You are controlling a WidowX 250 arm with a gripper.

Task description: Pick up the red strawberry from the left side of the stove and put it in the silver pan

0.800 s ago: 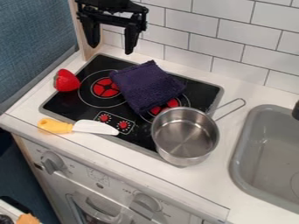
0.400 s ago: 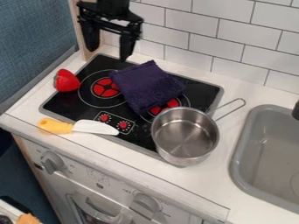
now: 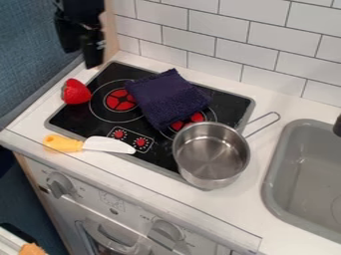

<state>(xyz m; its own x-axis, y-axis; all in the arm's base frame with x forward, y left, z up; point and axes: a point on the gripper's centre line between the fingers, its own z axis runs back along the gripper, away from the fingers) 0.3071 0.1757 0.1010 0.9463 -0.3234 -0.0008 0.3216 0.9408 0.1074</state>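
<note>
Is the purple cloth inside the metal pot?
No, the purple cloth lies on the black cooktop, outside the metal pot.

Light: I had soft, fairly bright light across the white counter (image 3: pixel 240 211) and tiles (image 3: pixel 200 42) | Source: I could not tell its direction | Glare: pale reflections streaked the steel pot (image 3: pixel 212 155) | Shadow: the left recess (image 3: pixel 20 191) sat dark | Blur: the black gripper (image 3: pixel 81 57) looked smeared, its detail sunk in darkness
</note>
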